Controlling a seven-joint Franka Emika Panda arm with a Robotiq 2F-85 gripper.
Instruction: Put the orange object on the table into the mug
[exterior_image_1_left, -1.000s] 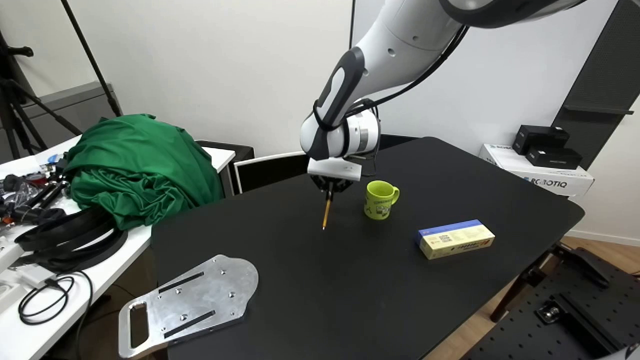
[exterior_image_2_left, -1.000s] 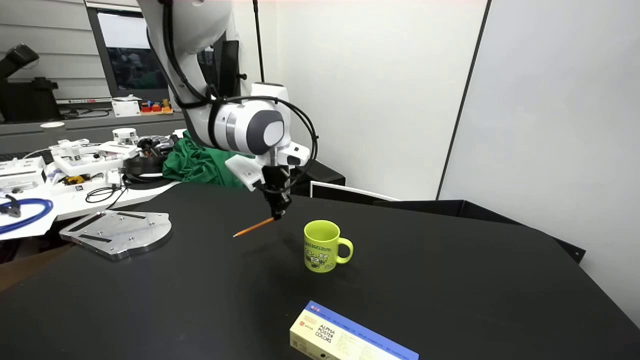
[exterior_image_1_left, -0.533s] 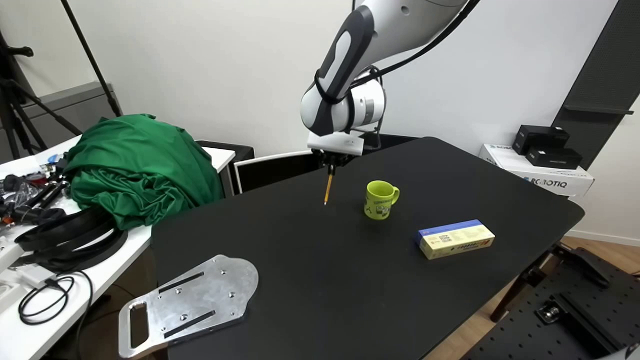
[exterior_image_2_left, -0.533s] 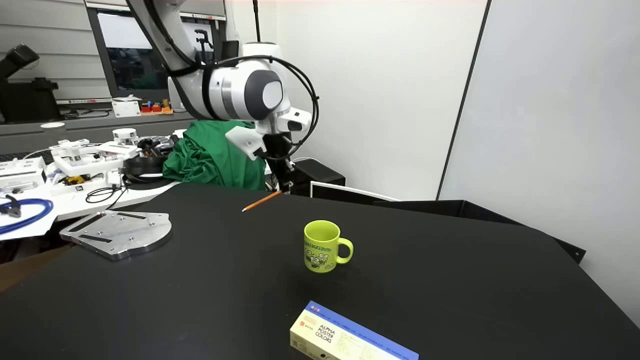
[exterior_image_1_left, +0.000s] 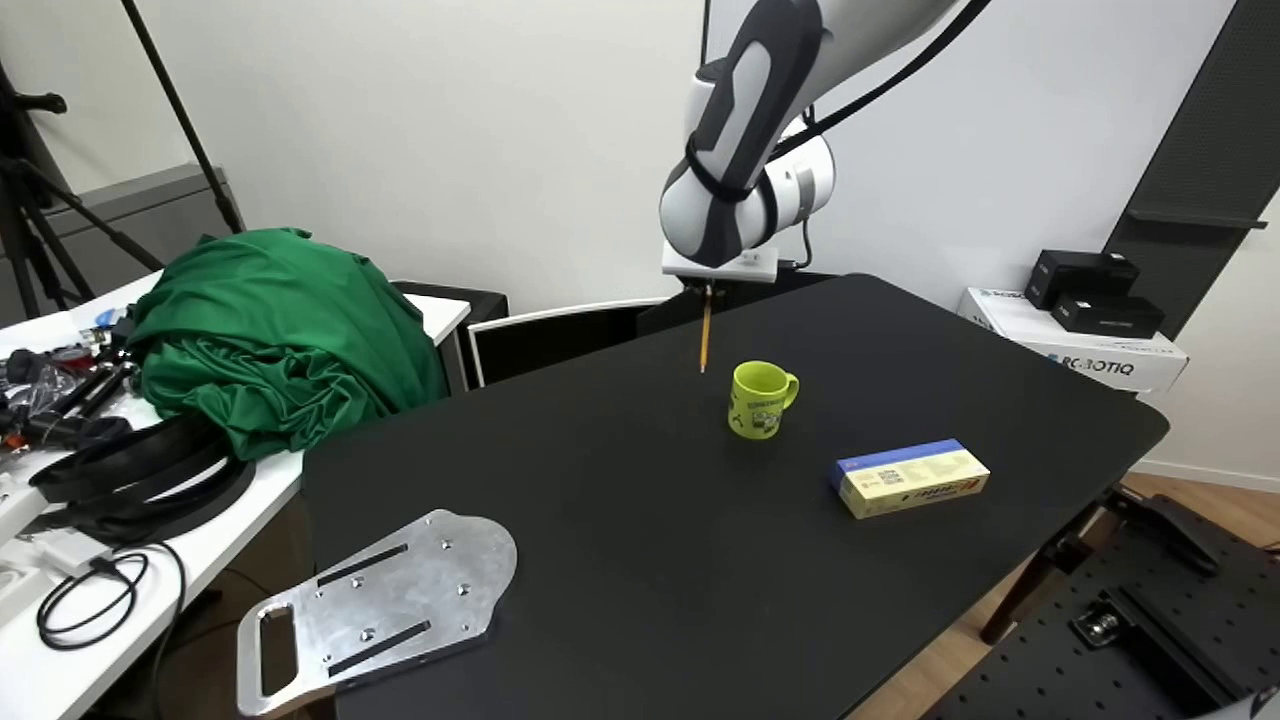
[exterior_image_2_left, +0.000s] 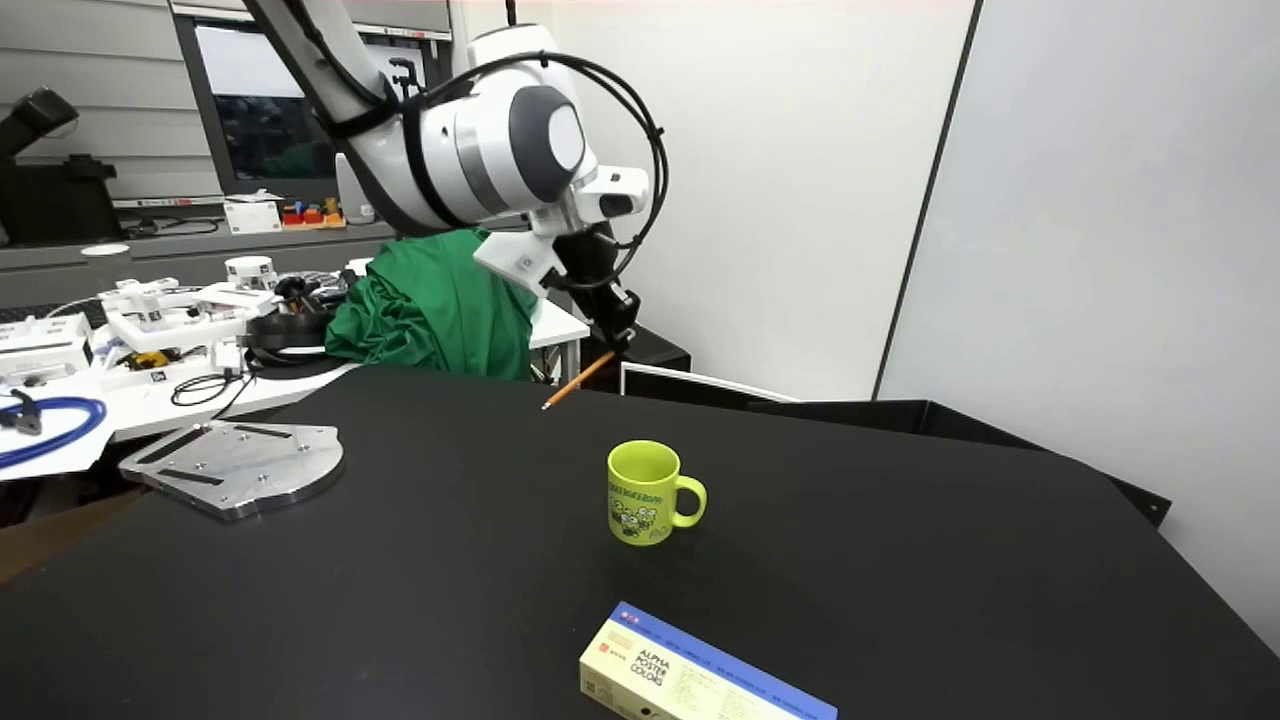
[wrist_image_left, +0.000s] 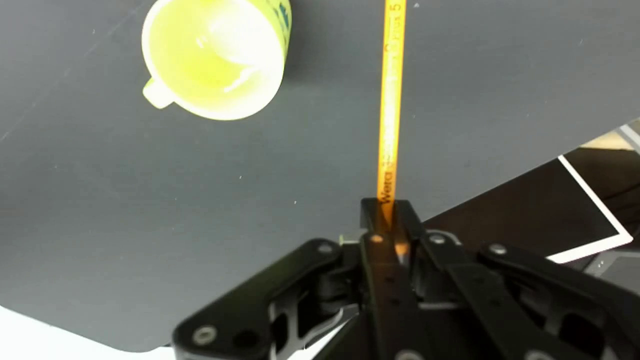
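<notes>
The orange object (exterior_image_1_left: 705, 338) is a thin orange pencil, held tilted in the air; it also shows in an exterior view (exterior_image_2_left: 578, 382) and in the wrist view (wrist_image_left: 391, 105). My gripper (wrist_image_left: 390, 215) is shut on one end of it, and the other end points out and down. The gripper also shows in both exterior views (exterior_image_1_left: 710, 288) (exterior_image_2_left: 622, 345), above the far edge of the black table (exterior_image_1_left: 620, 540). The yellow-green mug (exterior_image_1_left: 757, 405) stands upright on the table, apart from the pencil; it also shows in an exterior view (exterior_image_2_left: 640, 495) and the wrist view (wrist_image_left: 215, 55), with no object seen inside.
A yellow-and-blue box (exterior_image_1_left: 910, 478) lies on the table near the mug, also in an exterior view (exterior_image_2_left: 700, 665). A metal plate (exterior_image_1_left: 390, 600) lies at the table's edge. A white cluttered desk (exterior_image_1_left: 250, 535) with green cloth (exterior_image_1_left: 280, 340) stands beside the table.
My gripper has risen with the pencil and moved toward the far table edge, lately also sideways toward the mug's side. The mug and box have not moved.
</notes>
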